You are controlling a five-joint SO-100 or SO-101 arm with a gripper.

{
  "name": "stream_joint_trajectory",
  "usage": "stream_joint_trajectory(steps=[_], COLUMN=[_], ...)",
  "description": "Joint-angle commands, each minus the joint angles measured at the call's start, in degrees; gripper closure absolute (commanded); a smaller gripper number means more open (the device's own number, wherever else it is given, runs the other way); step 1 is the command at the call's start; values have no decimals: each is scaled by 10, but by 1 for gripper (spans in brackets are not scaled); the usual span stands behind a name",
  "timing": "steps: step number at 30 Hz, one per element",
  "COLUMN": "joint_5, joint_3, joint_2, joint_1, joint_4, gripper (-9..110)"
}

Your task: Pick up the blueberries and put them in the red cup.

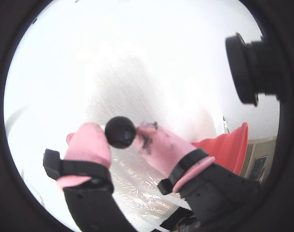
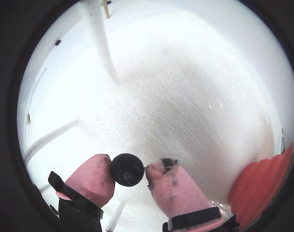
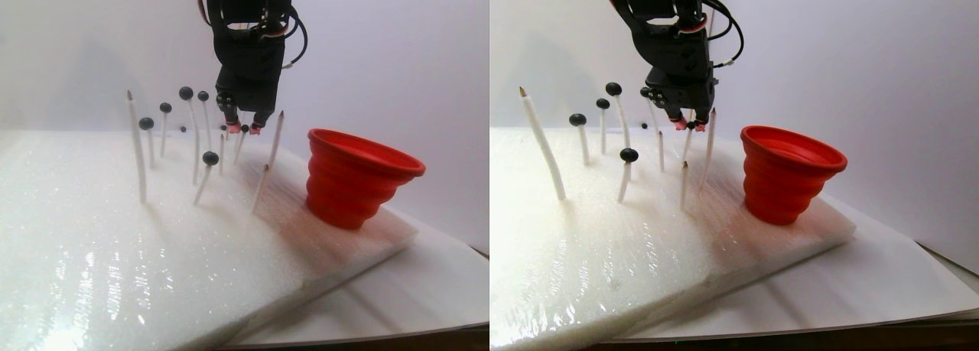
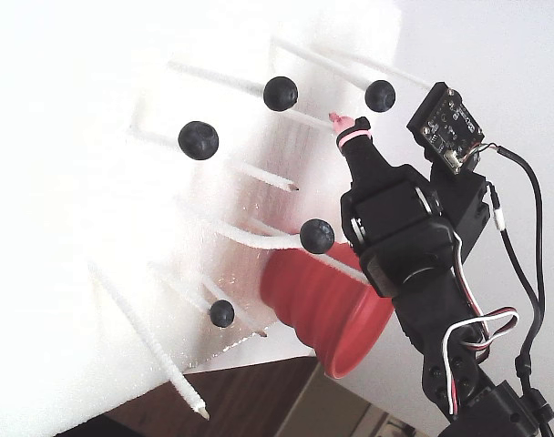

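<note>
Berry between the fingertips, ready to pinch

In a wrist view the gripper point(image 1: 123, 133) has one berry point(image 1: 120, 132) between pink pads, above the foam point(image 3: 115, 236); other berries point(image 3: 210, 158) sit on sticks. Next: pinch it, pull it off its stick, swing right over the cup point(image 3: 359, 175), then release.

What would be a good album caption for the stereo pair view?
Black gripper with pink fingertips reaches around a blueberry still on its white stick, beside the red cup.
</note>
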Motion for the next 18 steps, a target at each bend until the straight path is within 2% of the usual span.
stream_joint_trajectory(steps=[1, 18], joint_5=[5, 1], joint_3=[-40, -34], joint_2=[15, 9], joint_1=[16, 13], joint_4=[-18, -26], gripper=[89, 91])
